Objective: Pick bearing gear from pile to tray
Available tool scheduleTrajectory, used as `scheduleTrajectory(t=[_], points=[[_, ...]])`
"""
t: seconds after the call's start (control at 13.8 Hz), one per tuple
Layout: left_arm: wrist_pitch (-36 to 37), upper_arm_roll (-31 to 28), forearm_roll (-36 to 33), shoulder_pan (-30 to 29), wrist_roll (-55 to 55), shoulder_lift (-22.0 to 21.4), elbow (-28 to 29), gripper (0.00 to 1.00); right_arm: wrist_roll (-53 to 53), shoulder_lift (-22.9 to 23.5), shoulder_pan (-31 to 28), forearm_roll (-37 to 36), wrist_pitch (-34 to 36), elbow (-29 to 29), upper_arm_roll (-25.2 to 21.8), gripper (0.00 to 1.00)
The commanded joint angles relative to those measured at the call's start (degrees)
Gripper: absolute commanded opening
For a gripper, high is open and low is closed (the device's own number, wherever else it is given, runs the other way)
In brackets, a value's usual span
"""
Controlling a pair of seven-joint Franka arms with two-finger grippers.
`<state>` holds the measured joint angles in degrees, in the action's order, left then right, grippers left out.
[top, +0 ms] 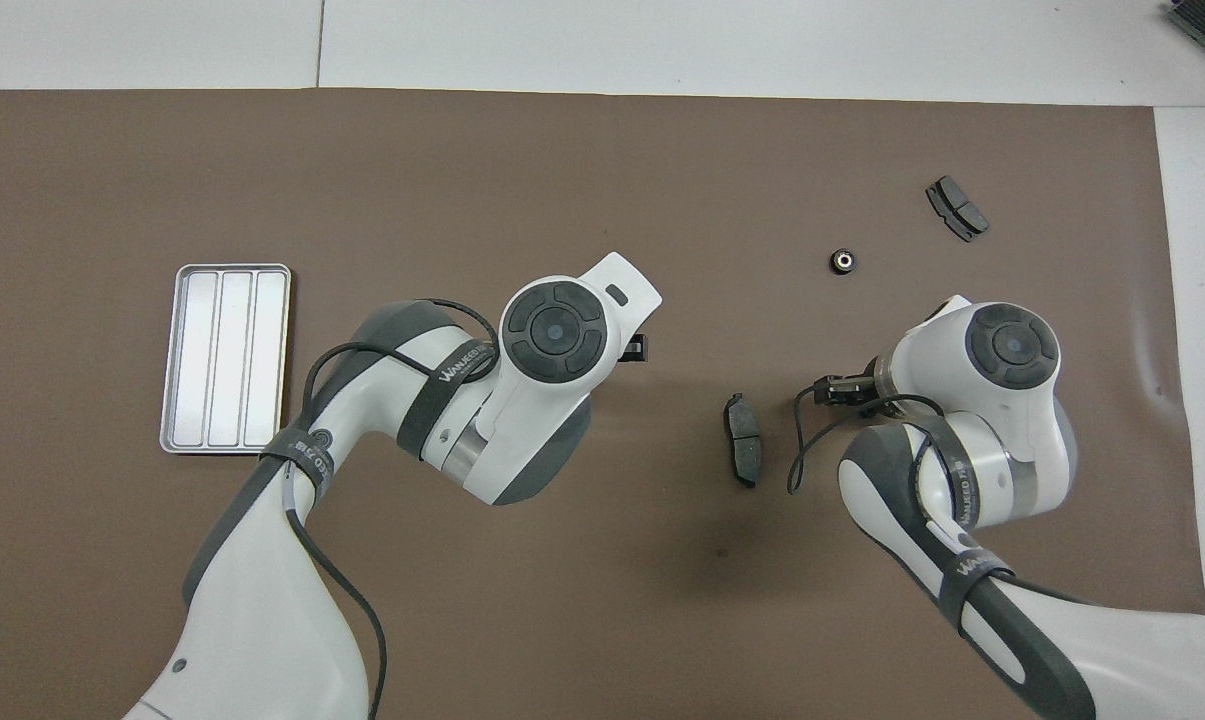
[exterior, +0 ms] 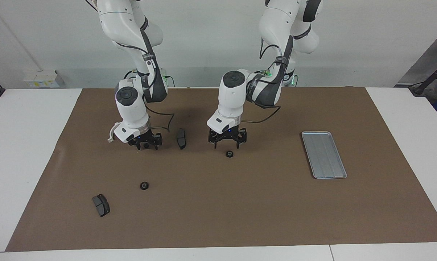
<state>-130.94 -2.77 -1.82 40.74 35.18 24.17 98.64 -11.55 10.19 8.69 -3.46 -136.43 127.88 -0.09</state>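
Note:
One small black bearing gear [exterior: 229, 154] lies mid-mat. My left gripper [exterior: 225, 145] hangs open just above the mat, close to this gear on the robots' side; in the overhead view the left hand hides it. A second gear [exterior: 143, 185] [top: 841, 261] lies toward the right arm's end. My right gripper [exterior: 145, 146] [top: 842, 390] is low at the mat beside a brake pad [exterior: 181, 138], fingers apart around a small dark spot that I cannot make out. The silver tray [exterior: 323, 155] [top: 225, 358] holds nothing and lies toward the left arm's end.
A white half-ring bracket [exterior: 111, 134] peeks out beside the right wrist. Another brake pad [exterior: 101, 205] [top: 956, 208] lies farther from the robots, near the mat's corner. A brown mat [exterior: 240, 210] covers the table.

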Motion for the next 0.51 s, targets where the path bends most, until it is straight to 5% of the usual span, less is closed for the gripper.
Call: scheduleTrajectory(t=[0.0, 0.44], points=[[-4.6, -0.3, -1.3, -0.3, 1.0, 0.9, 2.7, 1.00, 3.5, -2.1, -1.1, 0.9, 1.5, 1.6, 0.6, 0.74], [-10.4, -0.3, -1.3, -0.3, 1.0, 0.6, 8.8, 1.00, 3.6, -2.2, -2.4, 0.9, 1.4, 1.6, 0.6, 0.58]])
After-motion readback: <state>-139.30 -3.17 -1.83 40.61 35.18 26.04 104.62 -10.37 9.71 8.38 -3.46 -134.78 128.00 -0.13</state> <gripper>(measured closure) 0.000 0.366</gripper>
